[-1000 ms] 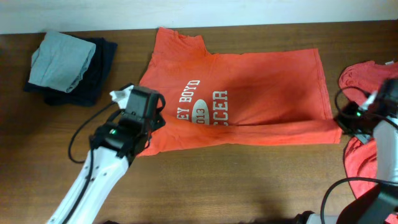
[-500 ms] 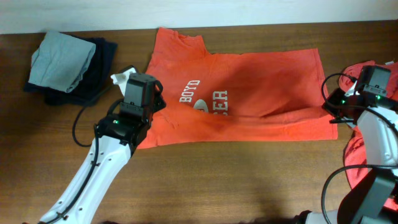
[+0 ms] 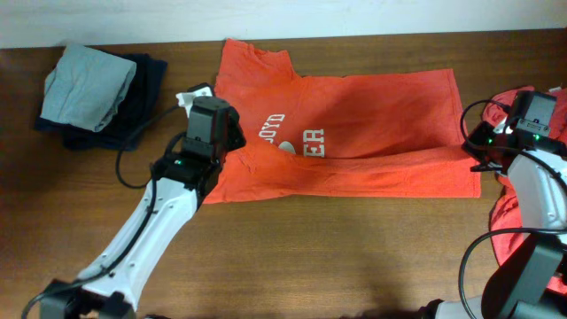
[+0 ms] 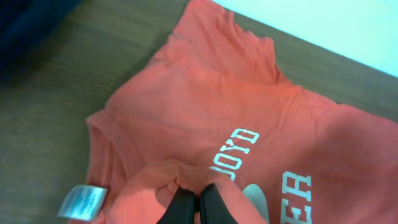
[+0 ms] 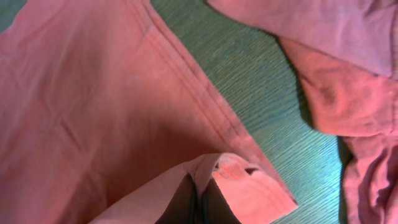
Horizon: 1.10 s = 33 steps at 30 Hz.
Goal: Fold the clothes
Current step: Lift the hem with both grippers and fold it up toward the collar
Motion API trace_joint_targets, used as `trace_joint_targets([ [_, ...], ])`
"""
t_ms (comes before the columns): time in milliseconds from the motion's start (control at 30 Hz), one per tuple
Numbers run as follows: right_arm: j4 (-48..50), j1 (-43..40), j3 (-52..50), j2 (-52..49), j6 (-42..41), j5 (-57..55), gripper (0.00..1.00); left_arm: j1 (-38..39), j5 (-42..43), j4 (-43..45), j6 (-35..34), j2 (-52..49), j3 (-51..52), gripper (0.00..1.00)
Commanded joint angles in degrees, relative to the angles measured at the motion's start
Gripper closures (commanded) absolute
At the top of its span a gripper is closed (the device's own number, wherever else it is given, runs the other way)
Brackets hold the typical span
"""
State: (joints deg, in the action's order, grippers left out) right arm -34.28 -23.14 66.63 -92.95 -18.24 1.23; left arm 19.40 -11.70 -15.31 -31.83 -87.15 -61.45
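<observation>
Clothes are seen on the desk: a printed T-shirt (image 3: 372,133) is spread flat across the middle of the desk (image 3: 354,257), toward its far edge, and a second T-shirt (image 3: 514,226) of the same orange-red is seen crumpled at the right edge. On the printed T-shirt the near long edge is lifted and doubled over onto the chest, so that only part of the white lettering is shown. The left tool (image 4: 198,200) is closed tight, with a bunched fold of that shirt's fabric pinched between its fingers just below the lettering. A small white neck label (image 4: 84,202) is seen beside it on the cloth. The right tool (image 5: 202,198) is likewise closed, and the hemmed corner of the same shirt is gripped in it at the opposite end, near the second T-shirt but apart from it. At the far left corner a grey-green garment (image 3: 89,84) is stacked, folded, on a navy garment (image 3: 146,75).
</observation>
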Motion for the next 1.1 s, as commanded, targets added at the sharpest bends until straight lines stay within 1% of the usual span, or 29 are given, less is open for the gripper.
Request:
trace_joint_targets([
  [0,0.8,0.2,1.0,-0.1,-0.7,-2.7,0.96,-0.5,1.4,1.8,3.0,-2.2,-0.7,0.99],
  [133,2.3,0.3,1.0,-0.1,-0.7,-2.6,0.96,-0.5,1.4,3.3,4.8,-3.3,-0.7,0.99],
  [367,3.1,0.2,1.0,-0.1,-0.2,-6.1,0.96,-0.5,1.0,5.1,4.8,-3.9,-0.7,0.99],
  [567,4.8,0.3,1.0,-0.2,0.0,-6.1,0.96,-0.5,-3.8,5.0,4.8,-5.3,-0.7,0.99],
  [900,6.1,0.3,1.0,-0.9,0.2,-8.2,0.96,-0.4,-3.1,6.3,4.7,-9.1,-0.7,0.99],
  [1067,6.5,0.3,1.0,-3.4,0.2,-8.1,0.96,-0.4,-3.1,7.2,4.7,-9.1,-0.7,0.96],
])
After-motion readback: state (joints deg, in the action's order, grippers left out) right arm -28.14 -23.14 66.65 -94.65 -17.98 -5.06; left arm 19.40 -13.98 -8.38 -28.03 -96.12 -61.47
